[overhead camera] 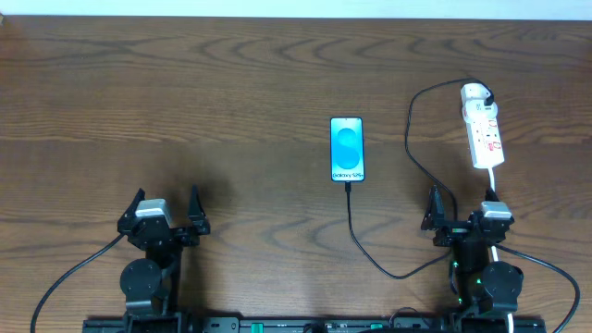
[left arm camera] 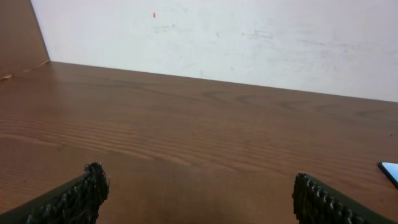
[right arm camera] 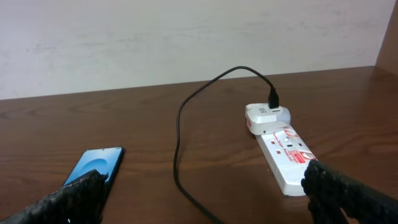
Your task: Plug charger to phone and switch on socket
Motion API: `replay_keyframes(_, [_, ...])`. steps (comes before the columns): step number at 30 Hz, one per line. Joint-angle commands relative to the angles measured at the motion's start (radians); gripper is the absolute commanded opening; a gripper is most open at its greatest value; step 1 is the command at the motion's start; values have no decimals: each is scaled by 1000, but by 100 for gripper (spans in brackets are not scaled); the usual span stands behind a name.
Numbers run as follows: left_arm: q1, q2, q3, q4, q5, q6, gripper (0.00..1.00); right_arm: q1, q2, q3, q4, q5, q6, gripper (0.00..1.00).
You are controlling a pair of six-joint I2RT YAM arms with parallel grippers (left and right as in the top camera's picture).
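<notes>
Phone (overhead camera: 347,149) lit turquoise, thin black charger (overhead camera: 350,208), narrow white socket (overhead camera: 483,137)

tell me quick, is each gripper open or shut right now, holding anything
left gripper: open, holding nothing
right gripper: open, holding nothing

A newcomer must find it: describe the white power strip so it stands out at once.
On the brown wooden table, go to the far right, beyond the right gripper. There lies a narrow white power strip with red markings, a white adapter at its far end. Its neighbours, a thin black cable and blue-screened phone, are not white.
</notes>
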Motion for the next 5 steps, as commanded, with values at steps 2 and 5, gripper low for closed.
replay_keyframes(2, [6,-3,-27,-20,-13,6,97,-7,-6,-2,-5,8,-12,99])
replay_keyframes(5, [6,-2,-27,-20,-13,6,97,-7,-6,-2,-5,8,-12,99])
